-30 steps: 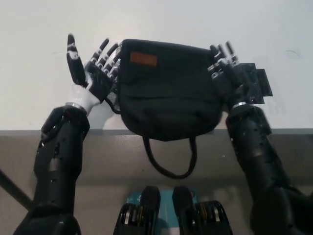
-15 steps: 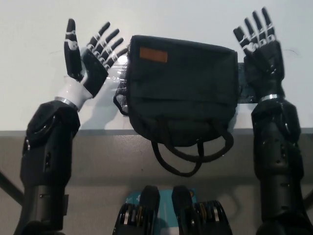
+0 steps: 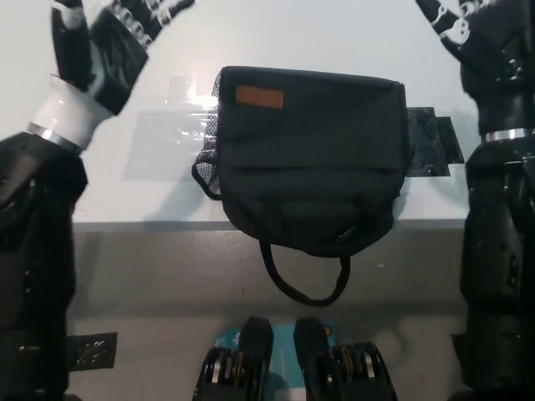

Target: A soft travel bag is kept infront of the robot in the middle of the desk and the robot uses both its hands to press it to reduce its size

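Bag position: the black soft travel bag [image 3: 309, 159] is laid in the middle of the white desk [image 3: 334, 38], with its near edge hanging over the desk's front edge.
Bag and left hand: the bag is seen well apart from the left hand [image 3: 100, 42], which is raised at the upper left corner of the view, beyond the bag's left side; no contact is made.
Bag and right hand: the right hand [image 3: 481, 33] is held up at the upper right corner, clear of the bag's right side and partly cut off by the frame.
Left hand state: the palm is turned toward the bag and the fingers are spread apart, with nothing held.
Right hand state: only part of it is shown; whether the fingers are spread or closed cannot be told.
Bag look: a boxy, puffed shape is shown, with an orange-brown patch [image 3: 259, 98] near its far left corner, a mesh pocket [image 3: 209, 159] on its left side, and a looped handle [image 3: 305, 280] hanging below the desk edge.
Beside the bag: a dark flat piece [image 3: 433, 142] is seen on the desk just at the bag's right side.
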Robot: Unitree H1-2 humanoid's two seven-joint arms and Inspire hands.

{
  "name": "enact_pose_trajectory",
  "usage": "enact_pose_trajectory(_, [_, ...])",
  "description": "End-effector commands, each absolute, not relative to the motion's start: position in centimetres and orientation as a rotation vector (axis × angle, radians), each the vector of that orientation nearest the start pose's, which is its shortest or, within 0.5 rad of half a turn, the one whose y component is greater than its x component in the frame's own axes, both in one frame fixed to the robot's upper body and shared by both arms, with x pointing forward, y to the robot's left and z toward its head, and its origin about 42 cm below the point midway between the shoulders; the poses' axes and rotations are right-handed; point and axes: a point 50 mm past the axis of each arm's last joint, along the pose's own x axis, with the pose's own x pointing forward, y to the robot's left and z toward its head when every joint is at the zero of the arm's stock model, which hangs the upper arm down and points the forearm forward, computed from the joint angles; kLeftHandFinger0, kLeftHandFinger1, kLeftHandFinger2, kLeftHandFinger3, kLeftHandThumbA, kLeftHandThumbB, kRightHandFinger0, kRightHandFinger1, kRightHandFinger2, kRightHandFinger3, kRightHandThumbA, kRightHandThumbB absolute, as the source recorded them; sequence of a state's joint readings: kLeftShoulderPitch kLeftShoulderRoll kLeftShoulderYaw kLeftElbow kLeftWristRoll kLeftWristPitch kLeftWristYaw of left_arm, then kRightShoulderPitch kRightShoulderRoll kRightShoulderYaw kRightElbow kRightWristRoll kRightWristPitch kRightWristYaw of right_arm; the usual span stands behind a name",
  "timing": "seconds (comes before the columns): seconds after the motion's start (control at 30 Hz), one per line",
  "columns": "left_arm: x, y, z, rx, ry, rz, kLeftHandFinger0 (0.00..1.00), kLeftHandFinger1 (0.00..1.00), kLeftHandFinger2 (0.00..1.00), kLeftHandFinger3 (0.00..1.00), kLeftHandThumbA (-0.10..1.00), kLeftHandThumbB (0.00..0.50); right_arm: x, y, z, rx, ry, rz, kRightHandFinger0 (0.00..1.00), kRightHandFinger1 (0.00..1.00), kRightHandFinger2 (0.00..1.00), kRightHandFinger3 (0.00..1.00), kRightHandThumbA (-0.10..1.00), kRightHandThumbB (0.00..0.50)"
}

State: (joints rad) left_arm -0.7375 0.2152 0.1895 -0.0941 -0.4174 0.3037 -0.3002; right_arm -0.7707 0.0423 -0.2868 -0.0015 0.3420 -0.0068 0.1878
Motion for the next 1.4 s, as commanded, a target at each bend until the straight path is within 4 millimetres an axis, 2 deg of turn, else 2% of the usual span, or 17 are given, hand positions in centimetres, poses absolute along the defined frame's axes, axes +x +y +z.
enact_pose_trajectory(0.0, [34.6,22.8,47.1,0.103,-0.902,-0.534,1.0,1.0,1.0,1.0,1.0,0.328,34.8,-18.0,46.6,0.1,-1.154,0.276,1.0,1.0,1.0,1.0,1.0,0.321])
enact_pose_trajectory(0.1, [31.4,22.2,46.1,0.139,-0.977,-0.526,1.0,1.0,1.0,1.0,1.0,0.361,31.0,-18.3,46.5,0.045,-1.241,0.281,1.0,1.0,1.0,1.0,1.0,0.308])
enact_pose_trajectory(0.2, [28.2,22.0,44.6,0.144,-1.04,-0.515,1.0,1.0,1.0,1.0,1.0,0.361,27.7,-18.7,45.7,-0.003,-1.311,0.264,1.0,1.0,1.0,1.0,1.0,0.314])
enact_pose_trajectory(0.3, [25.5,21.6,43.2,0.133,-1.103,-0.491,1.0,1.0,1.0,1.0,1.0,0.323,25.2,-19.2,44.6,-0.026,-1.338,0.241,1.0,1.0,1.0,1.0,1.0,0.311])
enact_pose_trajectory(0.37, [23.5,21.5,41.8,0.125,-1.109,-0.473,1.0,1.0,1.0,1.0,1.0,0.331,23.2,-19.9,43.6,-0.047,-1.331,0.252,1.0,1.0,1.0,1.0,1.0,0.347])
enact_pose_trajectory(0.4, [22.3,21.4,40.8,0.119,-1.118,-0.451,1.0,1.0,1.0,1.0,1.0,0.339,22.2,-20.4,42.9,-0.061,-1.33,0.267,1.0,1.0,1.0,1.0,1.0,0.324])
enact_pose_trajectory(0.53, [20.4,21.4,37.5,0.128,-1.115,-0.41,1.0,1.0,1.0,1.0,1.0,0.379,20.7,-21.4,40.4,-0.073,-1.332,0.296,1.0,1.0,1.0,1.0,1.0,0.282])
enact_pose_trajectory(0.6, [19.3,21.9,35.5,0.138,-1.042,-0.458,1.0,1.0,1.0,1.0,1.0,0.365,19.8,-21.8,38.6,-0.113,-1.312,0.26,1.0,1.0,1.0,1.0,1.0,0.27])
enact_pose_trajectory(0.63, [18.8,22.0,34.8,0.121,-1.02,-0.478,1.0,1.0,1.0,1.0,1.0,0.34,19.5,-21.8,38.1,-0.133,-1.311,0.225,1.0,1.0,1.0,1.0,1.0,0.297])
enact_pose_trajectory(0.67, [18.1,22.3,33.8,0.091,-0.97,-0.508,1.0,1.0,1.0,1.0,1.0,0.331,19.0,-21.9,37.4,-0.164,-1.315,0.187,1.0,1.0,1.0,1.0,1.0,0.274])
enact_pose_trajectory(0.73, [17.2,22.6,32.8,0.121,-0.949,-0.451,1.0,1.0,1.0,1.0,1.0,0.314,18.3,-22.1,36.3,-0.148,-1.282,0.192,1.0,1.0,1.0,1.0,1.0,0.291])
enact_pose_trajectory(0.83, [16.9,23.0,31.1,0.161,-0.915,-0.39,1.0,1.0,1.0,1.0,1.0,0.337,17.3,-22.5,34.7,-0.122,-1.209,0.198,1.0,1.0,1.0,1.0,1.0,0.3])
enact_pose_trajectory(0.97, [16.5,23.5,28.9,0.166,-0.836,-0.343,1.0,1.0,1.0,1.0,1.0,0.354,16.4,-23.2,32.9,-0.091,-1.11,0.233,1.0,1.0,1.0,1.0,1.0,0.253])
enact_pose_trajectory(1.07, [16.4,24.6,26.9,0.168,-0.768,-0.339,1.0,1.0,1.0,1.0,1.0,0.302,17.0,-23.0,30.0,-0.066,-1.013,0.161,1.0,1.0,1.0,1.0,1.0,0.357])
enact_pose_trajectory(1.13, [16.6,25.2,25.6,0.164,-0.719,-0.329,1.0,1.0,1.0,1.0,1.0,0.273,17.4,-22.9,28.2,-0.063,-0.978,0.162,1.0,1.0,1.0,1.0,1.0,0.305])
enact_pose_trajectory(1.17, [17.0,25.4,24.9,0.154,-0.702,-0.33,1.0,1.0,1.0,1.0,1.0,0.255,17.2,-23.0,27.3,-0.047,-0.914,0.172,1.0,1.0,1.0,1.0,1.0,0.33])
enact_pose_trajectory(1.37, [18.9,26.1,21.3,0.157,-0.556,-0.314,1.0,1.0,1.0,1.0,1.0,0.294,18.4,-23.8,23.7,-0.003,-0.753,0.188,1.0,1.0,1.0,1.0,1.0,0.317])
